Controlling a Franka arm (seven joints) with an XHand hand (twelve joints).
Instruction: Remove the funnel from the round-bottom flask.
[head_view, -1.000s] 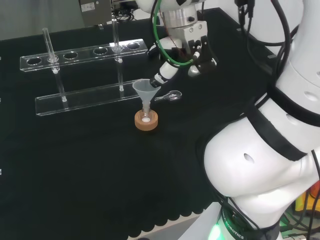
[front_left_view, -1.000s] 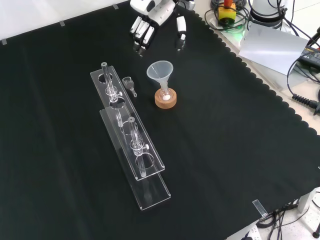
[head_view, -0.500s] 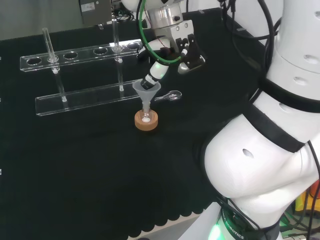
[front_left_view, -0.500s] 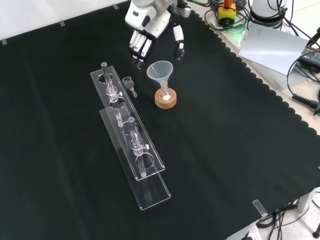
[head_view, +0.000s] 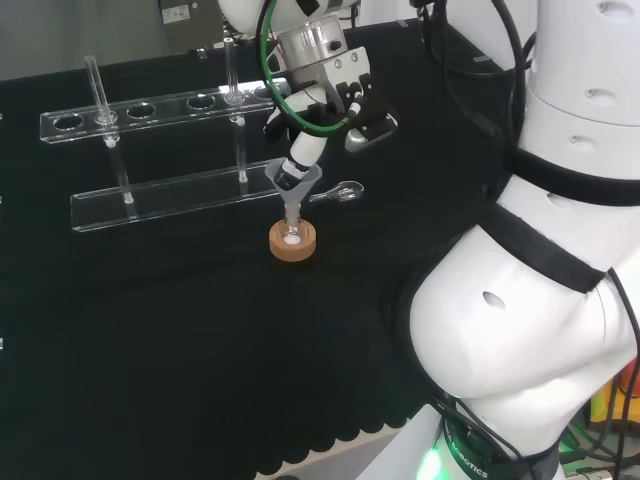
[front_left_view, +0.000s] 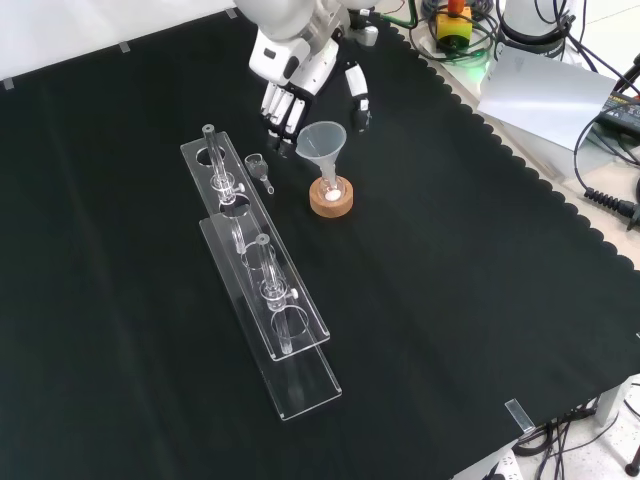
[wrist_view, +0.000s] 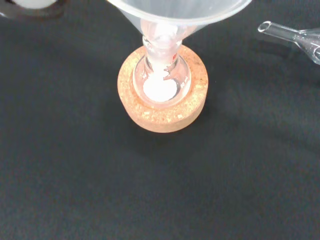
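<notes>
The funnel (front_left_view: 320, 141) sits upright in the neck of the round-bottom flask (wrist_view: 161, 80) on its cork ring (front_left_view: 331, 199), toward the bench's far edge in the front view. The robot hand (front_left_view: 296, 82) hovers at the funnel's rim, fingers (front_left_view: 283, 112) spread and released, grasping nothing.

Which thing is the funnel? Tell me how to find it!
Find the long clear rack on the black cloth. Beside it, in the front view, sits a round cork ring holding a small flask. The funnel is the clear cone sticking up from that flask.
</notes>
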